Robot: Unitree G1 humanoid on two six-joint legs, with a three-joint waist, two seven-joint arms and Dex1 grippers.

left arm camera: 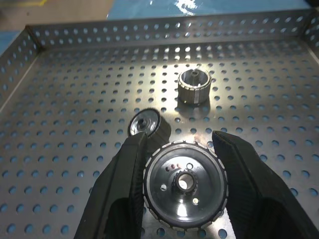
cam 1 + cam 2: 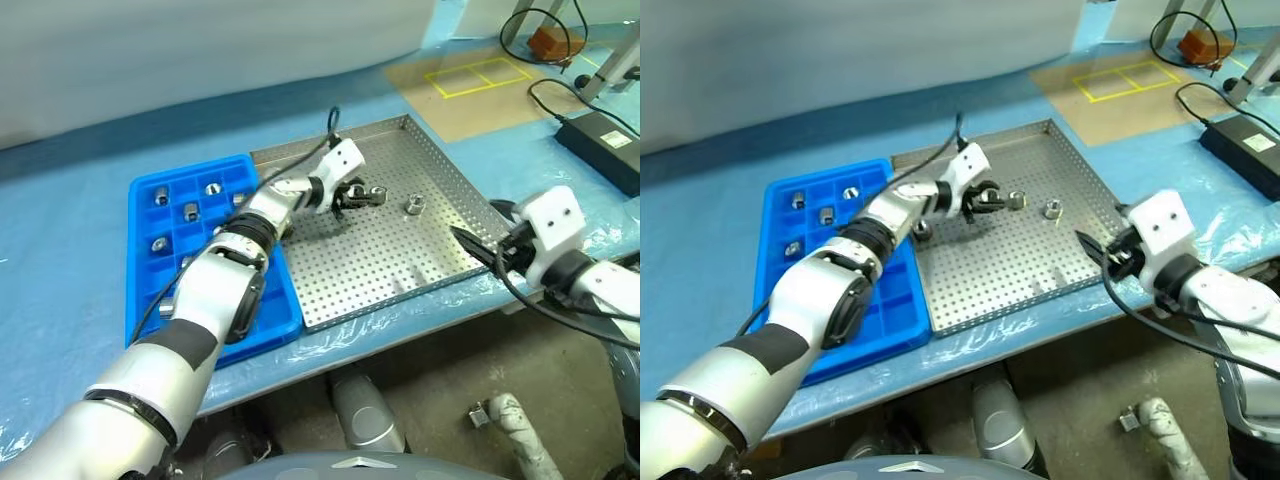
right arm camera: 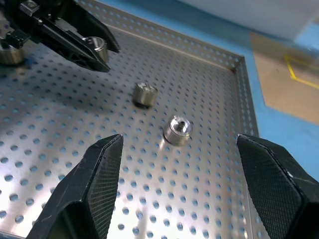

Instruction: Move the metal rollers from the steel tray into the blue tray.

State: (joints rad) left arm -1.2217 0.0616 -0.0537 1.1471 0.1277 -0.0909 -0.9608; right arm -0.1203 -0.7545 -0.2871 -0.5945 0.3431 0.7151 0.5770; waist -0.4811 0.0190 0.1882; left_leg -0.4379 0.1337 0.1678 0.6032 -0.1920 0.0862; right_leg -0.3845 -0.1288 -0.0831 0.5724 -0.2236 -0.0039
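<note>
My left gripper (image 2: 348,199) is shut on a metal roller (image 1: 185,189), held just above the steel tray (image 2: 380,262) near its far left part. On the perforated base under it, one roller (image 1: 145,123) lies on its side and another (image 1: 195,87) stands upright. A further roller (image 2: 923,230) sits by the tray's left rim. The blue tray (image 2: 150,295) lies left of the steel tray, with several rollers (image 2: 191,210) in its far compartments. My right gripper (image 2: 478,248) hangs open over the steel tray's right rim, nothing between its fingers (image 3: 94,179).
A black power brick (image 2: 600,140) with cables lies at the far right. Yellow tape squares (image 2: 480,75) mark a brown patch behind the steel tray, and an orange object (image 2: 550,42) sits beyond them. The table's front edge runs just below both trays.
</note>
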